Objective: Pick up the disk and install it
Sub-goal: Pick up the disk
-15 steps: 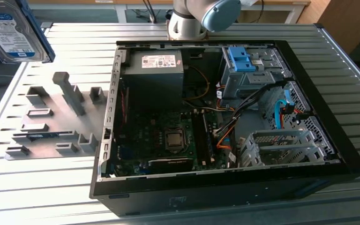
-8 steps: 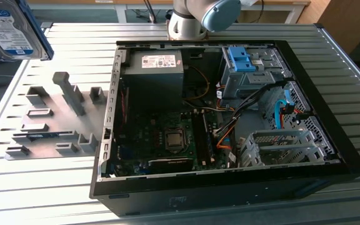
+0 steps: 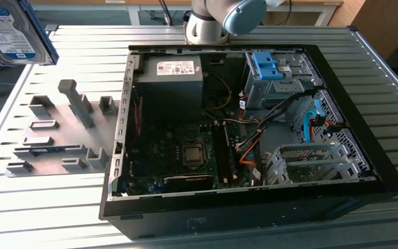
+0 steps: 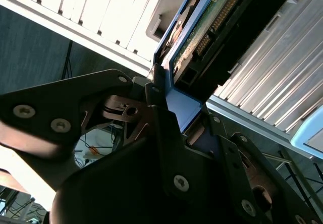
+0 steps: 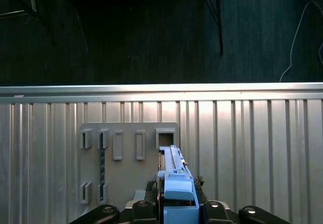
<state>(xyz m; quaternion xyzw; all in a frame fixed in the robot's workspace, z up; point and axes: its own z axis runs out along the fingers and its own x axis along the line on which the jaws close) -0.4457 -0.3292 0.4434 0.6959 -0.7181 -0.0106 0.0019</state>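
Pincer (image 4: 182, 110) clamping disk (image 4: 202, 37), over fixture plate (image 5: 132, 176)

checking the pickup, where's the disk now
The disk is held in the air at the exterior view's top left, above the grey fixture plate, left of the open computer case. In the second wrist view the gripper grips its blue frame.

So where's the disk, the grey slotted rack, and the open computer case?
disk (image 3: 6, 30): exterior view, on its white-and-blue label.
grey slotted rack (image 3: 69, 137): exterior view, on a bare patch of its plate.
computer case (image 3: 268, 205): exterior view, on its black outer wall.
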